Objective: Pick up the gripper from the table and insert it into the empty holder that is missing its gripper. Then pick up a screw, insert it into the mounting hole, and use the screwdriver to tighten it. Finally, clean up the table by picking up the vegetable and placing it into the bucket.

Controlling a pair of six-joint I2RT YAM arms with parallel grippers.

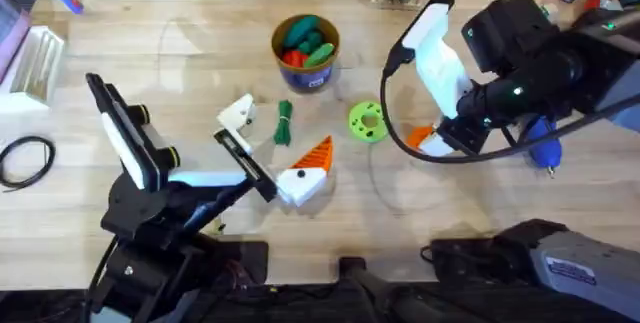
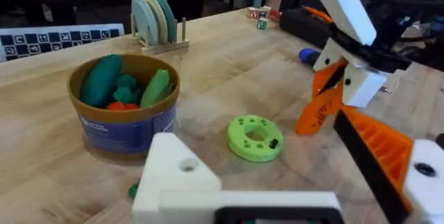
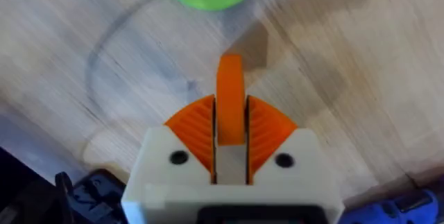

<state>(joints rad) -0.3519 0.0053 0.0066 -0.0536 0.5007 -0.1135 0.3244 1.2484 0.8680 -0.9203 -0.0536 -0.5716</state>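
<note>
Table (image 1: 200, 63) first: light wood, both my arms over it.

My right arm comes in from the right of the overhead, and its gripper (image 3: 230, 123) is pinching the loose orange gripper finger (image 3: 230, 99) between its two ribbed pads, the finger standing on edge with its end sticking out past the pads. The left wrist view shows that same right gripper hanging just above the wood beside the green disc (image 2: 254, 137).

My left arm sits lower left. Its gripper (image 1: 275, 153) is spread wide. One jaw carries its orange wedge (image 1: 316, 155). The other is the bare white holder (image 1: 238, 113), nearest the bucket, with an open mounting hole on top in the left wrist view.

Tan bucket (image 1: 306, 48) with blue label stands at the far middle, toy vegetables already inside. Blue screwdriver (image 1: 541, 141) lies at the right, mostly under my right arm. The dark-green vegetable (image 1: 285, 121) lies on the wood between the holder and the disc, untouched.

Step, as I judge it: pickup done, insertion pending. Next I'd carry the finger across to the holder, match its tilt to the mount, and slide it in without nudging the vegetable. Screws: small dark bits on the disc, can't confirm.
</note>
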